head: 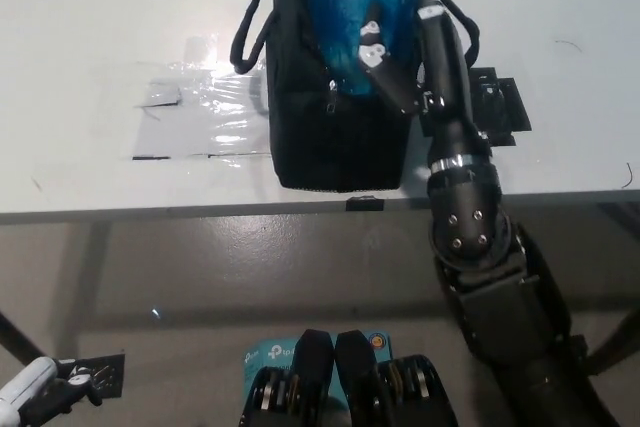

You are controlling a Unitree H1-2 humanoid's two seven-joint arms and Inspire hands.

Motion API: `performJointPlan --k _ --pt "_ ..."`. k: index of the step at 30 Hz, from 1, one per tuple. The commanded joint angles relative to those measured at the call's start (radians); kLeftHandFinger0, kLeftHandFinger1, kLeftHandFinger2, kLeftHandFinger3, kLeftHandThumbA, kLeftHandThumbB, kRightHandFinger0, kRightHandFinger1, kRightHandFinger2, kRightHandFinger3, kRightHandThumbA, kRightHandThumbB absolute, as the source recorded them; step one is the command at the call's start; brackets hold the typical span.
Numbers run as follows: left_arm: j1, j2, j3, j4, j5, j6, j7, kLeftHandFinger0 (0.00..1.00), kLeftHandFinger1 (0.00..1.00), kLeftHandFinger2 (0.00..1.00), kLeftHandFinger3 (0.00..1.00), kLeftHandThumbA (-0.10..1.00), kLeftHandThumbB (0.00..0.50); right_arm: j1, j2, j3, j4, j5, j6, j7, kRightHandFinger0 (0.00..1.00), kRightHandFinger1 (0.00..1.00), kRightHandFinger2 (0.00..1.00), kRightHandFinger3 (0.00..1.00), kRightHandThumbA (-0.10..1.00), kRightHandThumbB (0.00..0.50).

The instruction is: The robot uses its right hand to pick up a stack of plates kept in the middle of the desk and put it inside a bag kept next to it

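Note:
A black bag (335, 122) with looped handles stands on the white desk (100, 67) near its front edge. A blue stack of plates (350, 17) in shiny wrap stands in the bag's open top, partly sunk inside. My black right hand (385, 57) is shut on the stack's right side, over the bag's opening. My white left hand (35, 397) rests low at the bottom left corner, below the desk; its fingers are not readable.
A clear plastic sheet (200, 117) lies taped on the desk left of the bag. A black flat marker plate (495, 107) sits behind my right forearm. The desk's front edge (200, 212) runs across the middle; floor lies below.

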Motion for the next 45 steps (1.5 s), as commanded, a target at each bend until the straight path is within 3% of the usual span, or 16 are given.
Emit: performJointPlan --k 1,5,8,12,13,14,17,19,35,39,40,41,42,43,44,45 --pt "-0.015 0.014 0.008 -0.023 0.008 0.014 -0.017 0.76 0.84 0.94 1.0 0.76 0.22 -0.148 -0.017 0.015 0.025 -0.093 -0.002 -0.012 0.0 0.0 0.26 0.13 -0.1 0.24" --pt "-0.001 0.003 0.015 -0.03 0.013 0.014 -0.026 0.78 0.85 0.94 1.0 0.75 0.219 -0.177 -0.018 0.022 0.03 -0.114 0.042 0.003 0.0 0.0 0.18 0.03 -0.1 0.242" --pt "-0.003 0.002 0.012 -0.031 0.013 0.014 -0.023 0.77 0.84 0.94 1.0 0.73 0.215 -0.211 -0.015 0.032 0.066 -0.146 0.057 -0.012 0.0 0.0 0.14 0.07 -0.1 0.25" --pt "0.003 0.004 0.006 -0.029 0.002 0.014 -0.014 0.77 0.85 0.94 1.0 0.73 0.211 -0.204 -0.001 0.04 0.063 -0.15 0.104 0.011 0.0 0.0 0.03 0.23 -0.1 0.193" --pt "0.002 0.001 0.011 -0.031 0.001 0.014 -0.016 0.77 0.84 0.94 1.0 0.71 0.215 -0.197 0.005 0.037 0.062 -0.15 0.124 0.011 0.0 0.0 0.02 0.14 -0.1 0.164" --pt "0.001 -0.005 0.018 -0.032 0.003 0.014 -0.02 0.77 0.84 0.94 1.0 0.71 0.215 -0.192 0.008 0.034 0.063 -0.152 0.133 0.008 0.0 0.0 0.04 0.1 -0.1 0.127" --pt "0.005 0.01 0.001 -0.038 0.0 0.014 -0.023 0.78 0.85 0.95 1.0 0.74 0.202 -0.169 0.027 0.017 0.054 -0.139 0.159 -0.001 0.0 0.0 0.04 0.11 -0.1 0.117" --pt "0.001 0.011 0.001 -0.027 0.004 0.014 -0.026 0.8 0.87 0.96 1.0 0.75 0.201 -0.152 0.031 0.018 0.058 -0.147 0.154 -0.019 0.0 0.0 0.02 0.0 -0.1 0.111" --pt "0.009 -0.012 0.018 -0.02 -0.009 0.014 -0.024 0.8 0.87 0.96 1.0 0.69 0.188 -0.061 0.062 -0.066 0.073 -0.13 0.194 -0.071 0.0 0.0 0.22 0.01 -0.1 0.087" --pt "0.011 -0.012 0.017 -0.02 -0.014 0.014 -0.017 0.77 0.86 0.96 1.0 0.69 0.194 -0.043 0.078 -0.091 0.072 -0.117 0.21 -0.074 0.0 0.0 0.22 0.01 -0.1 0.093" --pt "0.011 -0.008 0.012 -0.018 -0.016 0.014 -0.018 0.78 0.87 0.97 1.0 0.69 0.189 -0.041 0.077 -0.09 0.073 -0.122 0.215 -0.07 0.0 0.0 0.22 0.05 -0.1 0.081" --pt "0.011 -0.006 0.011 -0.018 -0.017 0.014 -0.019 0.8 0.88 0.97 1.0 0.7 0.193 -0.041 0.078 -0.084 0.06 -0.131 0.259 -0.041 0.0 0.04 0.3 0.2 -0.1 0.049" --pt "0.011 -0.006 0.01 -0.017 -0.013 0.014 -0.02 0.8 0.88 0.98 1.0 0.7 0.185 -0.041 0.075 -0.07 0.041 -0.145 0.305 -0.007 0.0 0.07 0.37 0.55 -0.01 0.006" --pt "0.011 -0.004 0.008 -0.015 -0.02 0.014 -0.015 0.8 0.88 0.98 1.0 0.69 0.186 -0.044 0.062 -0.044 0.014 -0.148 0.363 0.064 0.2 0.27 0.53 1.0 0.35 0.042" --pt "0.011 -0.002 0.006 -0.014 -0.021 0.014 -0.014 0.8 0.87 0.98 1.0 0.69 0.181 -0.047 0.053 -0.028 0.003 -0.152 0.395 0.101 0.26 0.37 0.66 1.0 0.53 0.159" --pt "0.01 0.0 0.003 -0.012 -0.022 0.014 -0.013 0.79 0.87 0.98 1.0 0.69 0.181 -0.051 0.041 -0.008 -0.01 -0.156 0.431 0.145 0.28 0.38 0.67 1.0 0.63 0.153"
